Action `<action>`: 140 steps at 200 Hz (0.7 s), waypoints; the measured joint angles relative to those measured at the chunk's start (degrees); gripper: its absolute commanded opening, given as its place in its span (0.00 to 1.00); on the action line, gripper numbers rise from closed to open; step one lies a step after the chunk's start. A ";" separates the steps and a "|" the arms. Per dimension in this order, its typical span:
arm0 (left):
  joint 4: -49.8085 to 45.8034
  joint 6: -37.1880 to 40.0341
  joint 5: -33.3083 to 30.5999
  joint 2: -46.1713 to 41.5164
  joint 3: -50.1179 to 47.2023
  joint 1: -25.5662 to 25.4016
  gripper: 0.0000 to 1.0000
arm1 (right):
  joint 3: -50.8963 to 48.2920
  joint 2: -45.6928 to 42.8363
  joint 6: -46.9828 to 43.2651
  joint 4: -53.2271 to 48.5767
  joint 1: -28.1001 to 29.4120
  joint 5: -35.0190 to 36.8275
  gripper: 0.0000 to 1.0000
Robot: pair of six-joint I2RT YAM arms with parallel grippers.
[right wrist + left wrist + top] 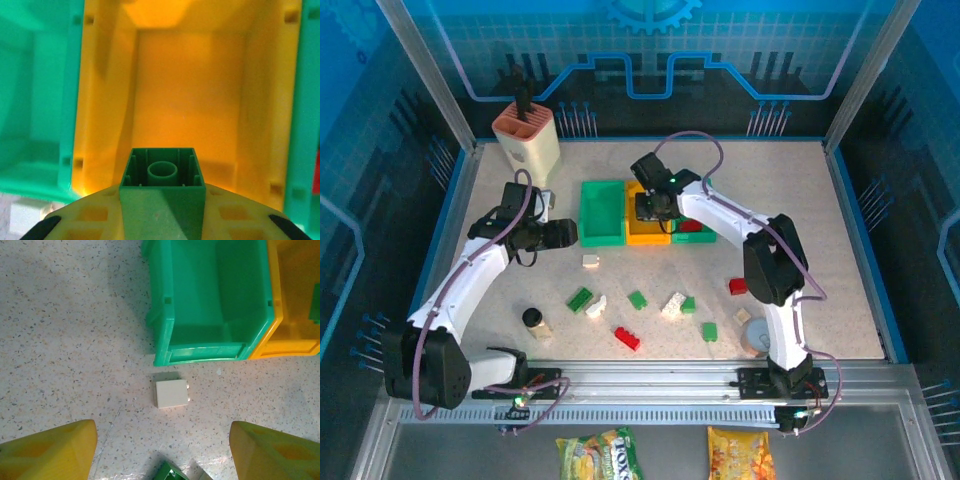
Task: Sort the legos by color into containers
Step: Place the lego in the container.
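Note:
My right gripper [646,206] is shut on a green lego [162,186], hollow underside facing the camera, held above the yellow-orange bin [190,90] that stands between the two green bins [602,212] [705,238]. A red lego [690,226] lies in the right green bin. My left gripper [162,450] hangs open over the table, its yellow fingers [50,452] wide apart. A white lego [171,393] lies ahead of it, just in front of the left green bin [215,305]. Several red, green and white legos are scattered on the near half of the table, among them a red one [627,338] and a green one [580,298].
A tall beige slotted holder [527,135] stands at the back left. A small black-capped bottle [533,320] sits near the front left, a grey round cup [757,338] near the right arm's base. Raised blue edges border the table.

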 measured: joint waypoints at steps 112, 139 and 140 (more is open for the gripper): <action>-0.02 0.90 0.11 0.87 0.00 0.20 0.71 | 10.69 13.38 -4.48 6.93 -2.40 -0.94 0.44; -0.02 1.09 0.15 1.27 0.00 0.31 0.71 | 12.31 13.38 -4.79 7.06 -2.40 -0.61 0.49; -0.02 1.09 0.15 1.29 0.00 0.31 0.71 | 12.33 13.38 -4.79 7.08 -2.40 -0.61 0.49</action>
